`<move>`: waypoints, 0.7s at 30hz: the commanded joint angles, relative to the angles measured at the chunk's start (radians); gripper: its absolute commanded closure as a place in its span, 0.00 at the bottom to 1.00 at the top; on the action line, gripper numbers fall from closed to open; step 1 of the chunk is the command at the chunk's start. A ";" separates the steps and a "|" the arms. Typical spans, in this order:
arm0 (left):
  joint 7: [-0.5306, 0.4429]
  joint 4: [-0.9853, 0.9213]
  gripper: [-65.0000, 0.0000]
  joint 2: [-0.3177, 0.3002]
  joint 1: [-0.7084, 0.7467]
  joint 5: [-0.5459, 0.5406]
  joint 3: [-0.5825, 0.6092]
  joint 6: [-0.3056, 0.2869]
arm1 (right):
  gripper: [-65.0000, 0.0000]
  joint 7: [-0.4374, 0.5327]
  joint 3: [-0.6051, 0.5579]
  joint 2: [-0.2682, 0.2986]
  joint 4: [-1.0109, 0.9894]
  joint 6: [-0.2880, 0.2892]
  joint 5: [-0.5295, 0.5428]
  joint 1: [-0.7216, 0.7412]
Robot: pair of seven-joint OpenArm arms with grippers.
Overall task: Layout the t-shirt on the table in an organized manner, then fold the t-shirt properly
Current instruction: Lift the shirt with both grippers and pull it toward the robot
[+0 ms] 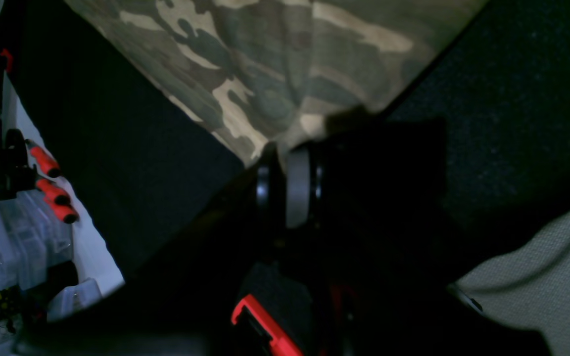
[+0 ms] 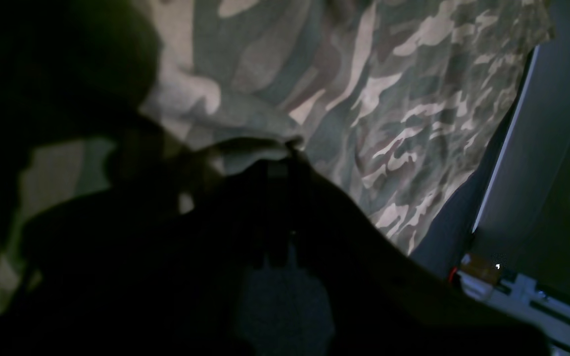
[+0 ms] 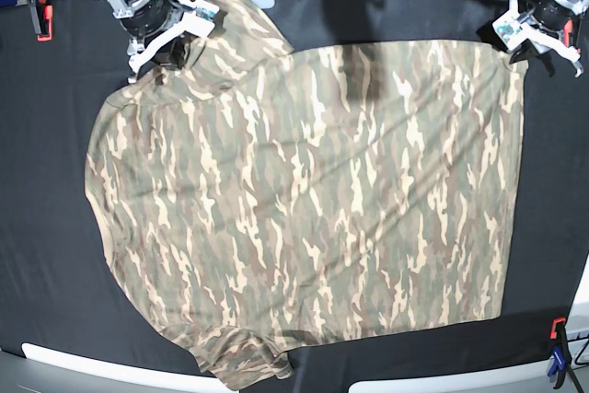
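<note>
In the right wrist view the right claw (image 2: 285, 163) is a black blur in shadow, so its tips are lost against the blurred camouflage-print cloth t-shirt (image 2: 403, 113). In the left wrist view the left claw (image 1: 287, 163) is mostly dark too. From the base view, the shirt's lowest sleeve (image 3: 244, 376) ends just above the bottom edge, and both arms leave the top.

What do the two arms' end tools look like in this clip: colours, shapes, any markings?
In the base view both tools are built alike: a black body with white, angular finger brackets. The right tool sits beside a silver metal wrist housing and carries a small green-and-white tag. The left tool carries a similar tag. In the left wrist view, one finger shows a pale grey, rounded pad on black mounts.
</note>
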 commanded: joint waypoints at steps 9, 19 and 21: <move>0.030 0.034 1.00 -0.017 0.041 -0.002 -0.008 0.011 | 1.00 -0.158 0.021 0.090 0.143 -0.132 -0.117 -0.208; 0.088 0.108 1.00 -0.020 0.179 0.002 -0.008 0.012 | 1.00 -0.181 0.201 0.079 0.291 -0.169 -0.181 -0.551; 0.097 0.113 1.00 -0.024 0.196 0.002 -0.008 0.012 | 1.00 -0.177 0.227 0.077 0.300 -0.181 -0.181 -0.586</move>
